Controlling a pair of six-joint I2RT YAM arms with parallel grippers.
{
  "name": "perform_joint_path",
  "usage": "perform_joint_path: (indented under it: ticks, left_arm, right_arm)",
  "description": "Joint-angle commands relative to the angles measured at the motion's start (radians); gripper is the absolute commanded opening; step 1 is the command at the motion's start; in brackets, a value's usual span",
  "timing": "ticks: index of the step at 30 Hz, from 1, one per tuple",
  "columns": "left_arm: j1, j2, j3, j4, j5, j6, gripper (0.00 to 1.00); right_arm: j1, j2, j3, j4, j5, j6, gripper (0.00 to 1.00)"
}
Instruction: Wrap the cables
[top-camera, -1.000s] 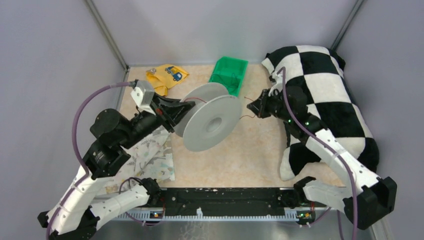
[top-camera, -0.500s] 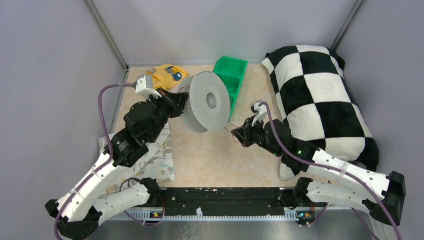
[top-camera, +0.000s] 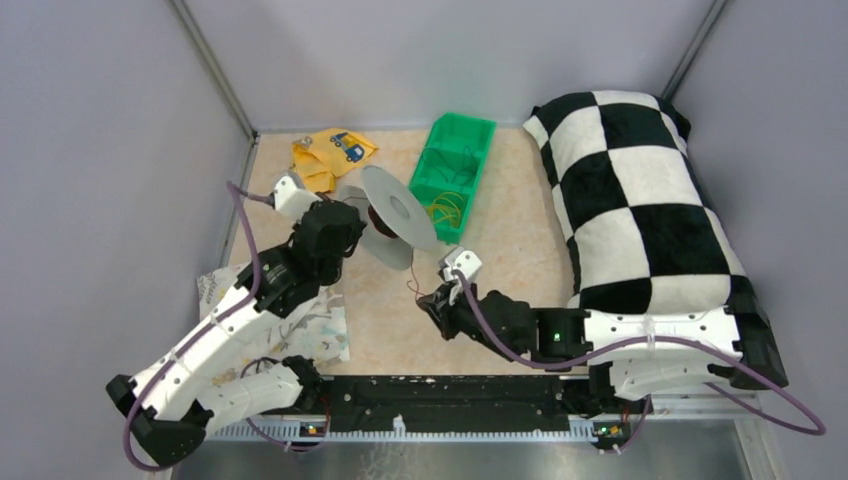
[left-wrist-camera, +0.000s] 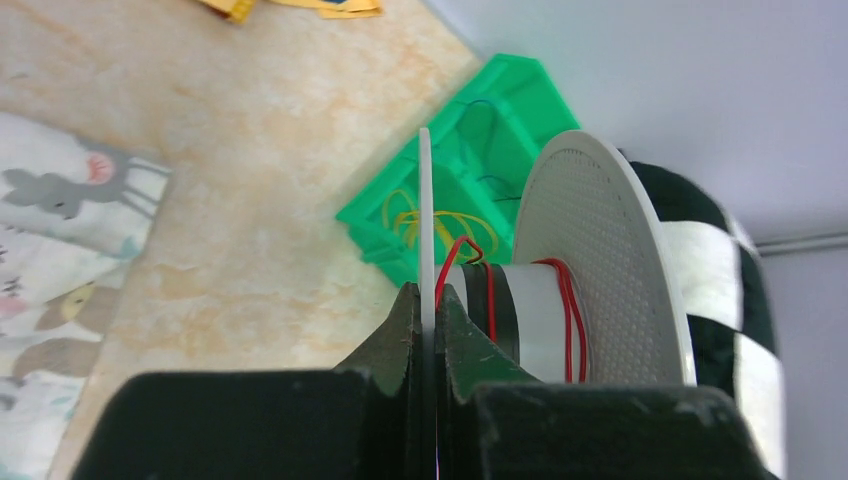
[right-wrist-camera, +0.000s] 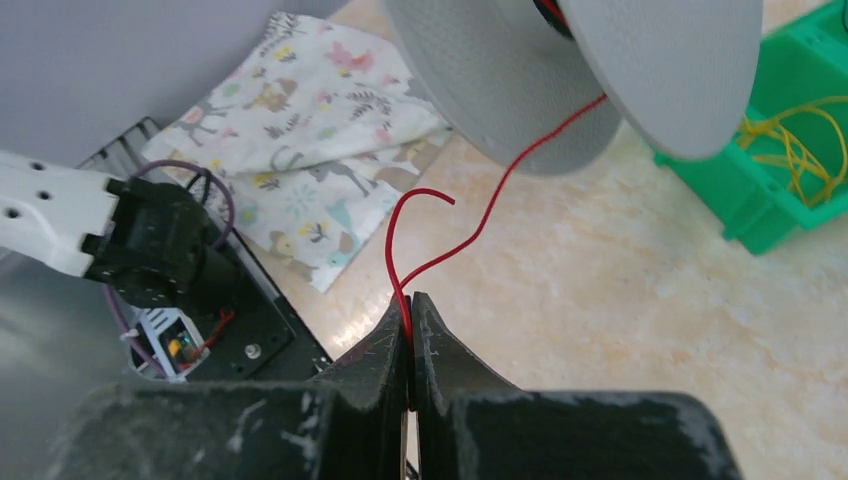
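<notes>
My left gripper (top-camera: 350, 215) (left-wrist-camera: 427, 297) is shut on the thin rim of a white spool (top-camera: 398, 207) (left-wrist-camera: 590, 250) and holds it above the table, tilted. A few turns of red cable (left-wrist-camera: 568, 310) lie round the spool's core. My right gripper (top-camera: 432, 300) (right-wrist-camera: 410, 305) is shut on the red cable (right-wrist-camera: 470, 235) near its free end, high over the table in front of the spool. The cable runs up from the fingers to the spool (right-wrist-camera: 640, 70), and its short end curls above the jaws.
A green bin (top-camera: 455, 165) with yellow wire stands behind the spool. A checkered pillow (top-camera: 640, 190) fills the right side. A patterned cloth (top-camera: 300, 320) lies at the front left, a yellow cloth (top-camera: 330, 152) at the back left. The black base rail (top-camera: 450, 395) runs along the near edge.
The left gripper has turned the spool and lowered it. The right gripper has pulled the red cable from the pillow side to the front centre, high over the table.
</notes>
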Motion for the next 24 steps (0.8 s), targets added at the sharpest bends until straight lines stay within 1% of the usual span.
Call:
perform_joint_path:
  ticks: [1, 4, 7, 8, 10, 13, 15, 19, 21, 24]
  left_arm:
    - [-0.001, 0.067, 0.101, -0.117, -0.106, -0.141, 0.0]
    - [-0.001, 0.099, 0.109, -0.138, -0.105, -0.13, 0.0]
    - [-0.001, 0.111, 0.097, -0.095, -0.078, -0.049, 0.0]
    - [-0.001, 0.113, 0.087, -0.066, -0.061, 0.001, 0.0]
    - [-0.001, 0.111, 0.048, 0.054, -0.008, 0.156, 0.0]
    - [-0.001, 0.119, 0.008, 0.151, 0.042, 0.303, 0.0]
    - [-0.001, 0.126, -0.009, 0.188, 0.079, 0.384, 0.0]
    - [-0.003, 0.137, -0.004, 0.185, 0.138, 0.481, 0.0]
    - [-0.003, 0.127, -0.012, 0.208, 0.175, 0.541, 0.0]
    - [-0.003, 0.116, -0.021, 0.23, 0.228, 0.636, 0.0]
  right_arm:
    - [0.069, 0.044, 0.137, 0.095, 0.07, -0.121, 0.0]
    - [0.079, 0.064, 0.177, 0.106, 0.059, -0.153, 0.0]
    - [0.078, 0.072, 0.205, 0.112, 0.066, -0.19, 0.0]
    - [0.078, 0.073, 0.213, 0.114, 0.068, -0.207, 0.0]
    - [0.078, 0.071, 0.229, 0.113, 0.05, -0.237, 0.0]
    - [0.077, 0.079, 0.267, 0.083, 0.021, -0.286, 0.0]
    - [0.075, 0.092, 0.304, 0.043, 0.019, -0.311, 0.0]
    - [0.056, 0.095, 0.326, 0.019, 0.007, -0.348, 0.0]
    - [0.035, 0.09, 0.331, 0.007, -0.007, -0.349, 0.0]
    - [-0.022, 0.079, 0.338, -0.005, -0.072, -0.326, 0.0]
